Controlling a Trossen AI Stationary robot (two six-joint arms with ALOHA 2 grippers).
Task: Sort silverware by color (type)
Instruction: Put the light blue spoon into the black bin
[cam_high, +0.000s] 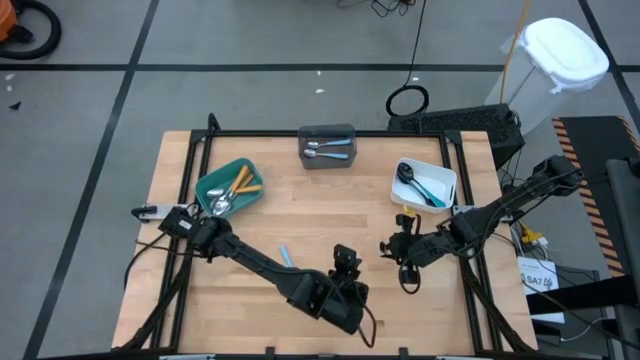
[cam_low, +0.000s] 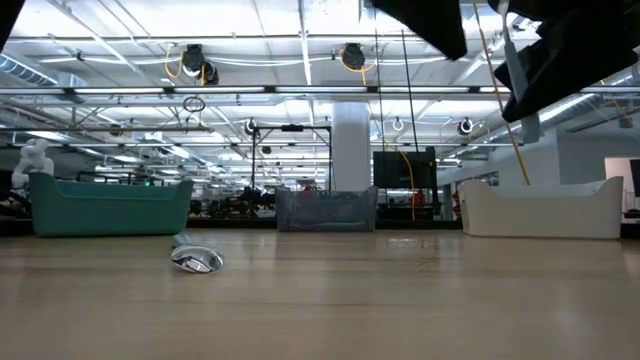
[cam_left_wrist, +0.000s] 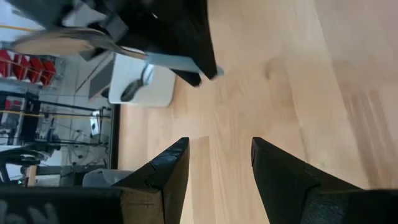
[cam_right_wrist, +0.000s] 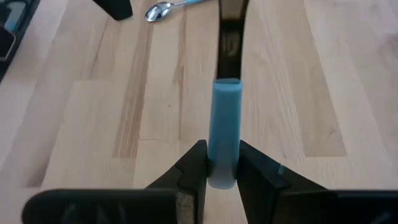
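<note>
Right gripper is clamped on a blue-handled utensil, fingers pinching the handle near its end so the silver head points away, over the table near the white bin. Judging by the silver-headed, blue-handled pieces already in the grey bin, this one likely belongs there too. One blue-handled spoon lies loose on the table between the arms; the low view shows its silver bowl resting on the wood. Left gripper hangs near the table's front middle, fingers apart and empty, well placed to take the right gripper's utensil.

Orange-handled pieces sit in the teal bin at the left, and silver-headed, blue-handled ones in the grey bin at the back edge.

Pale butcher-block table, otherwise bare, ringed by a black frame. Beyond it, grey floor with dark tape lines, cables, and a white lidded trash can; the low view looks into a large workshop hall with ceiling lights.
</note>
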